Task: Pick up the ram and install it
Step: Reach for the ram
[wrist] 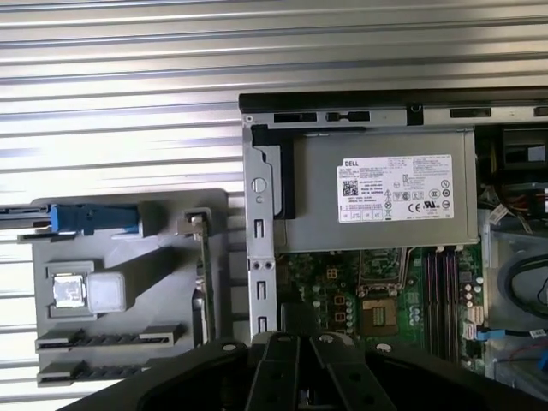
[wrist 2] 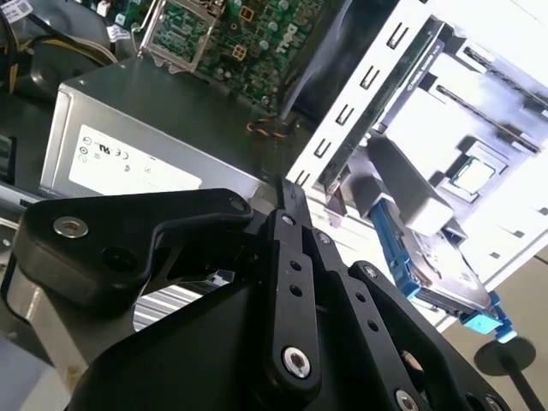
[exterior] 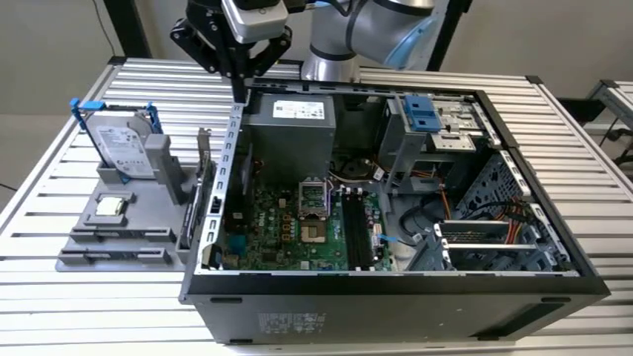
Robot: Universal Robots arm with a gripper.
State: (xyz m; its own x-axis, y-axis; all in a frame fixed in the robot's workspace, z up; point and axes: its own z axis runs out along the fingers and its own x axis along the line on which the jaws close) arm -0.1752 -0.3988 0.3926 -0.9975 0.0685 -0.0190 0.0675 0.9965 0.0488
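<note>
- Ram [wrist 2: 407, 81] stands on its long edge in a gray holder [exterior: 99, 263] on the bench [exterior: 50, 297]. It sits at the holder's near end in the exterior view and is not yet picked up.
- Its long axis runs across the holder, from left to right as the exterior view shows it.
- The gripper [exterior: 240, 93] hovers above the case's rear corner, toward the bench's far edge. Its fingers point straight down, closed together, and hold nothing.
- From the fingers the ram lies lower and toward the bench's near edge, well to the exterior view's left. It is far from them.
- By my judgement, the fingers stand closer to the stick's end toward the case than to its middle.
- The memory slots [exterior: 354, 230] on the board inside the case look empty, so nothing is installed yet.
</note>
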